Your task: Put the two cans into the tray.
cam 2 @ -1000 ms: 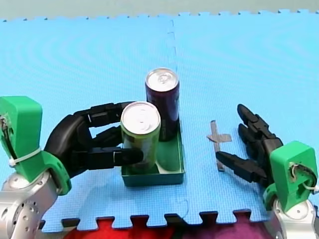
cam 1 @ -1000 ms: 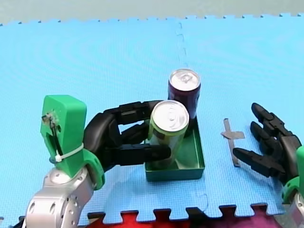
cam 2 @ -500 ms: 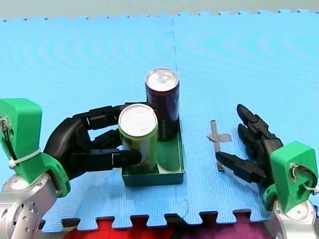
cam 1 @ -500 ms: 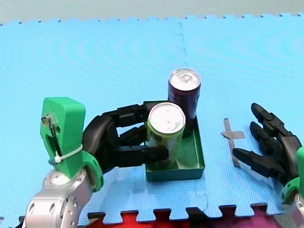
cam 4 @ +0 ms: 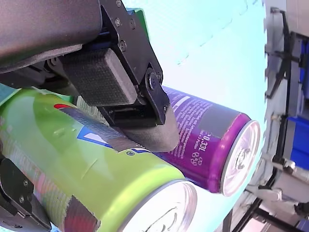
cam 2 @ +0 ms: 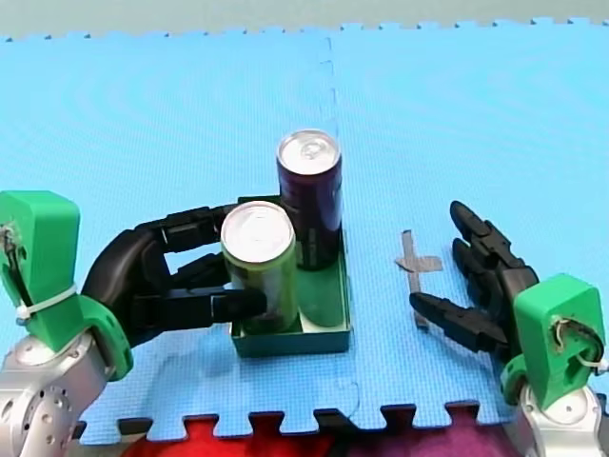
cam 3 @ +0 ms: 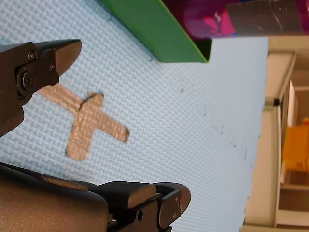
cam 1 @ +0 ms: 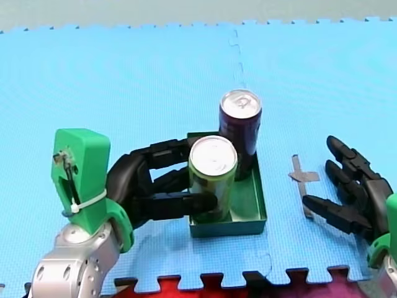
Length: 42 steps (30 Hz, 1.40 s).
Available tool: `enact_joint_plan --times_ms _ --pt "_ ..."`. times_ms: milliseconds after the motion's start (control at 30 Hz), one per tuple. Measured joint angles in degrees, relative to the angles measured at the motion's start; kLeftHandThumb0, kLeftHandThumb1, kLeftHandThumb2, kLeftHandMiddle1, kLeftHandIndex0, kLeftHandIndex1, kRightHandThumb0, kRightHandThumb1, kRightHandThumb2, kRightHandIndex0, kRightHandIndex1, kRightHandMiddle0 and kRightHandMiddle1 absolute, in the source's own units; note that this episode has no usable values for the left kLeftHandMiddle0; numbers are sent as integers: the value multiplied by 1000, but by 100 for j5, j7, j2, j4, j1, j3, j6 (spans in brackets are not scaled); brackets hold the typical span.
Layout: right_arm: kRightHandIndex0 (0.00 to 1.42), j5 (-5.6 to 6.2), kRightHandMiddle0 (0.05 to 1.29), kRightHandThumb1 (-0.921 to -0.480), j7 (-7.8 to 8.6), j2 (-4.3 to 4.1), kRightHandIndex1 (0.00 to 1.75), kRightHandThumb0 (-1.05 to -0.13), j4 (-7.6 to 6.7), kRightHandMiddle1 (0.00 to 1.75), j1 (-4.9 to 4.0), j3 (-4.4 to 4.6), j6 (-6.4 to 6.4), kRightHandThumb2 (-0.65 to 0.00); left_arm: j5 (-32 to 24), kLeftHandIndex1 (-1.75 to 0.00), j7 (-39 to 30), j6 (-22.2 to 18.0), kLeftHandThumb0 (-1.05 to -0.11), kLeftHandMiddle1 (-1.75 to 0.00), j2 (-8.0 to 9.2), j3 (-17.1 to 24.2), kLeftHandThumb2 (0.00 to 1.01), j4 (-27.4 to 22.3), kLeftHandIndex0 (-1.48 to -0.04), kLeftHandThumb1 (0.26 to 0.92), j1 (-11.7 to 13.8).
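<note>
A green can (cam 1: 212, 180) stands upright in the near left part of the green tray (cam 1: 255, 214), and my left hand (cam 1: 162, 186) is shut on it from the left. The second wrist view shows that same green can (cam 4: 63, 159) between dark fingers (cam 4: 104, 77). Behind it a purple can (cam 1: 240, 127) stands upright at the tray's far end, close to the green can; the purple can (cam 4: 207, 145) also appears in that wrist view. My right hand (cam 1: 347, 198) holds nothing, out to the right of the tray over the blue mat.
A grey tape cross (cam 1: 303, 180) is stuck on the blue foam mat (cam 1: 124, 81) between the tray and my right hand; the first wrist view has the tape cross (cam 3: 89, 125) too. The mat's jigsaw front edge (cam 1: 217, 279) borders a red strip.
My left hand has carried the green can slightly left and down, settling it lower in the tray. The purple can and the right hand have barely moved.
</note>
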Motion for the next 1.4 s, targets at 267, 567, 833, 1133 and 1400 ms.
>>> enact_joint_plan --times_ms 267,567,833,1133,1400 --pt "321 1 293 -736 -5 4 1 -856 -3 1 6 2 5 0 2 -1 33 -1 -394 -1 -5 26 0 53 -1330 751 -19" --pt "323 2 294 -734 -16 3 1 -858 16 0 -3 0 3 0 30 0 16 -1 -396 0 29 0 1 -32 -1325 753 -3" --pt "320 5 293 -736 -14 4 0 -860 38 0 -19 -3 3 -1 -175 1 -612 -100 -865 0 185 18 45 -4 -696 902 17" --pt "317 6 291 -737 -5 -5 0 -854 34 0 -19 -2 7 0 123 0 -1271 -663 -1047 1 655 -350 57 -231 -336 920 154" --pt "317 38 290 -735 5 -1 0 -852 30 0 -19 -8 24 0 280 0 -1470 -724 -1048 0 968 -480 21 -435 -206 910 218"
